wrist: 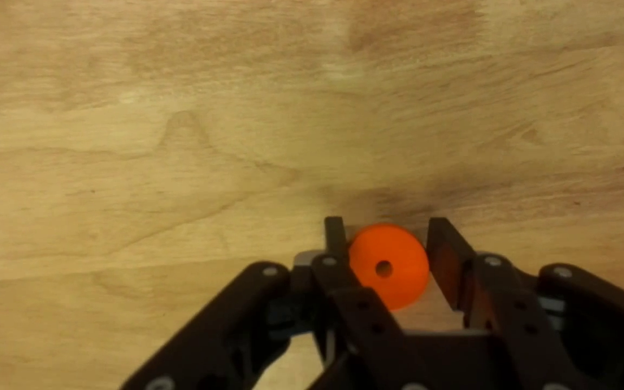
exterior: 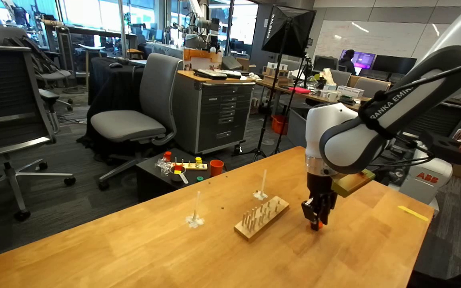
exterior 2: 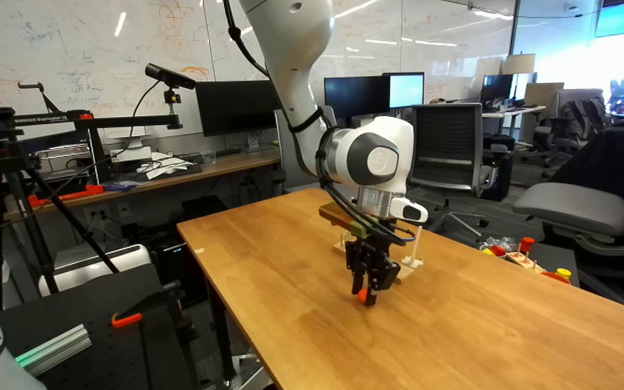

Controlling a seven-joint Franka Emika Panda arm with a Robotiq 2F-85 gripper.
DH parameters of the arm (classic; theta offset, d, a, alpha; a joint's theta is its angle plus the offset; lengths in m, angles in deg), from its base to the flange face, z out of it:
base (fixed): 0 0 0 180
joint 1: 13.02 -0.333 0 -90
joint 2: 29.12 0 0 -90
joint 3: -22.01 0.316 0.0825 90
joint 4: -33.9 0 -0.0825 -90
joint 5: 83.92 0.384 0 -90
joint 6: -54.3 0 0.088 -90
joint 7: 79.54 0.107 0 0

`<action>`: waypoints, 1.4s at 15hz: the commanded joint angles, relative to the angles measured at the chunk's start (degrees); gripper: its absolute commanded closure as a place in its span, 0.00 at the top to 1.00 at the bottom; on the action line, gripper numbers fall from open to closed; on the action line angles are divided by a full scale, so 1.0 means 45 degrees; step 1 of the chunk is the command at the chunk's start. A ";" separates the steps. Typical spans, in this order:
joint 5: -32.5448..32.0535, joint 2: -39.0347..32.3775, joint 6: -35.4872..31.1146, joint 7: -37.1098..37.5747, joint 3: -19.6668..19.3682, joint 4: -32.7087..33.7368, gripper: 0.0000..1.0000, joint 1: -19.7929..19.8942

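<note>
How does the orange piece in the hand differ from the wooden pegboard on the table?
The orange piece is vivid and round, with one small hole; the wooden pegboard is pale, oblong and peg-studded. The orange piece is small, the wooden pegboard clearly larger. The hand grips the orange piece, while the wooden pegboard is not held. Both are at the same table.

In an exterior view, a yellow tape strip (exterior: pixel 413 213) lies on the wooden table (exterior: pixel 134 248) to the right of the gripper (exterior: pixel 319 226), and well to its left an orange cup (exterior: pixel 216 168) stands on a small black table (exterior: pixel 149 186). Well behind the gripper are a grey drawer cabinet (exterior: pixel 226 116) and a black softbox (exterior: pixel 288 34). In an exterior view, a black monitor (exterior 2: pixel 236 108) stands beyond the gripper at upper left, a mesh-backed chair (exterior 2: pixel 444 143) at upper right.
</note>
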 commanded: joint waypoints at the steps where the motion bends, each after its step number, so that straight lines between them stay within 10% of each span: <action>1: -0.0349 0.0748 0.0127 0.0356 -0.0213 -0.0074 0.17 -0.0276; 21: 0.0619 -0.1355 0.1745 0.0170 0.0949 0.4539 0.17 -0.0125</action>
